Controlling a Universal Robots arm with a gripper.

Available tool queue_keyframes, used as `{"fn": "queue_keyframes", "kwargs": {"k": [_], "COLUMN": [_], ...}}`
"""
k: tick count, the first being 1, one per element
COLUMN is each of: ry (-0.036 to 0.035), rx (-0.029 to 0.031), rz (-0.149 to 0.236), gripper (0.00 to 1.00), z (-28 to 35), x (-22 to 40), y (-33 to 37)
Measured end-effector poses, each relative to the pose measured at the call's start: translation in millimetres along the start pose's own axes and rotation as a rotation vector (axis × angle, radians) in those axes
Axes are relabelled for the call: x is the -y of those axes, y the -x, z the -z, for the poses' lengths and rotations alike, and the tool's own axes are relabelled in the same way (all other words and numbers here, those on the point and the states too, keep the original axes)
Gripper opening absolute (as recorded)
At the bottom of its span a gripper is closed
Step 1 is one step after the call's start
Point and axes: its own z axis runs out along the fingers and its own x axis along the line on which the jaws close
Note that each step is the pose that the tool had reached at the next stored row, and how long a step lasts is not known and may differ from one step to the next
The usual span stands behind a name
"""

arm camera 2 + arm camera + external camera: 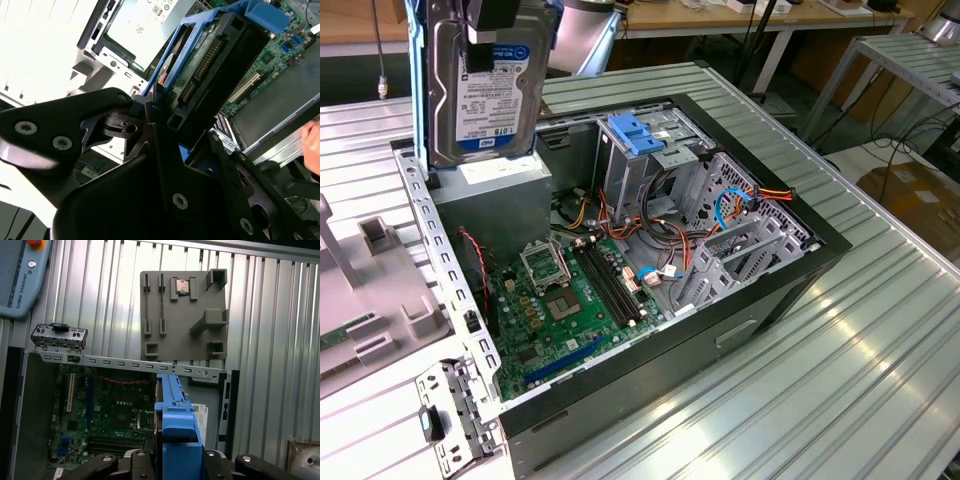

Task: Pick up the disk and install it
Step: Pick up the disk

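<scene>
**Disk clamped in the jaws, hanging over the far left corner of the open case**

1. The gripper [177,460] is holding the disk [480,90]. Its jaws are closed across the drive's thickness, with one finger on its labelled face. In both wrist views the black fingers [170,165] are pressing flat against the drive's broad faces.

2. The disk is hanging upright at the exterior view's far left, with its labelled face turned toward that camera. Its lower edge is sitting just above the grey power supply [490,205] in the far left corner of the case. Whether the two are touching cannot be told.

3. The open computer case [760,290] is lying on its side on the ribbed metal table [840,400]. The green motherboard [555,300] is showing in the near left part of the case.

4. The metal drive cage [650,170] is standing at the far middle of the case and is carrying a fixed blue bracket [635,135] on top. It is well apart from the disk, toward the exterior view's right.

5. Orange and red cables [760,195] are running along the right of the cage.

6. A grey fixture plate [182,315] is lying on the table just beside the case, on the exterior view's left. A teach pendant [20,275] is lying near it.
</scene>
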Motion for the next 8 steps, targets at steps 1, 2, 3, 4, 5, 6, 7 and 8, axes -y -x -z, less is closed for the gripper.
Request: {"fn": "queue_keyframes", "kwargs": {"k": [1, 2, 3, 4, 5, 6, 7, 8], "ry": [0.0000, 0.0000, -0.0001, 0.0000, 0.0000, 0.0000, 0.0000, 0.0000], "rx": [0.0000, 0.0001, 0.0001, 0.0000, 0.0000, 0.0000, 0.0000, 0.0000], "rz": [0.000, 0.000, 0.000, 0.000, 0.000, 0.000, 0.000, 0.000], "gripper": [0.36, 0.36, 0.36, 0.36, 0.36, 0.36, 0.36, 0.36], "z": [0.0, 0.0, 0.0, 0.1, 0.1, 0.1, 0.2, 0.2], "x": [0.2, 0.4, 0.6, 0.9, 1.2, 1.4, 1.6, 1.9], "y": [-0.4, -0.8, -1.1, -1.5, -2.2, -2.6, -3.0, -3.7]}}
